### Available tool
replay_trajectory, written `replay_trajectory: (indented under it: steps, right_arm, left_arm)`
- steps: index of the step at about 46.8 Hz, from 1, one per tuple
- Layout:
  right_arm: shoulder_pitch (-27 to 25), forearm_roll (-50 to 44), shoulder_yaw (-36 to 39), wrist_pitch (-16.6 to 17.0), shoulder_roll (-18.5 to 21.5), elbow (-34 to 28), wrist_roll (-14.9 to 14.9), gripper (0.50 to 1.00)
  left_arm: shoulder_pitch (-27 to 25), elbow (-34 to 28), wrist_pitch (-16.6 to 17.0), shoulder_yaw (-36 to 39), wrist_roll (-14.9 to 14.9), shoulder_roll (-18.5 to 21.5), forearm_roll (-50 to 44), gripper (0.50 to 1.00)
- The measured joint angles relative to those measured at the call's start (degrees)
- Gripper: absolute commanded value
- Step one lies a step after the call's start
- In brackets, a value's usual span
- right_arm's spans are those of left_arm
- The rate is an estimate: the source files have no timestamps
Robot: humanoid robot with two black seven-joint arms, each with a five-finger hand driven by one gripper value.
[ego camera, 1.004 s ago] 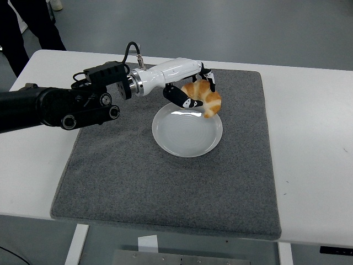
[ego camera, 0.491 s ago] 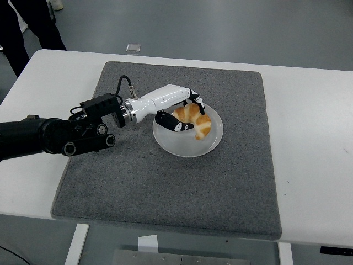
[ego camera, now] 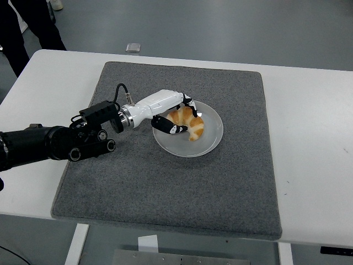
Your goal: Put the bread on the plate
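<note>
1. The bread, a golden croissant, sits low in the white plate, in the plate's left half, with its curved tip pointing toward the near rim.
2. The left robot hand reaches in from the left and wraps over the croissant's left end: the white back of the hand lies above and to the left of it, and the dark fingers curl over its top.
3. A black-and-white thumb presses in from the near side, so the robot hand is pinching the bread between thumb and fingers.
4. Whether the croissant's underside is actually touching the plate cannot be told from this high angle; it looks down at the surface at a slant.
5. The croissant's left end is hidden behind the fingers and palm; only its right-hand curve shows clearly.
6. The fingertips on the far side are small and dark, and how many touch the bread is hard to make out.
7. The plate rests on a grey mat that covers the middle of the white counter.
8. The black forearm runs off the picture's left edge.
9. At the top left, a person's dark trouser legs are cut off by the frame, and a small flat object lies on the floor beyond the counter, too small to identify.
</note>
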Motion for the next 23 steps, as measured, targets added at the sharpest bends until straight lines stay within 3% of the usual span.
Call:
replay_trajectory:
  steps: [12,23]
  right_arm:
    - [0.0,0.0,0.0,0.0,0.0,0.0,0.0,0.952]
    - [0.0,0.0,0.0,0.0,0.0,0.0,0.0,0.952]
  left_arm:
    - [0.0,0.0,0.5,-0.1,0.0,0.0,-0.7,0.5]
    - [1.0,0.1,2.9,-0.2,0.0,0.0,-1.1,0.5]
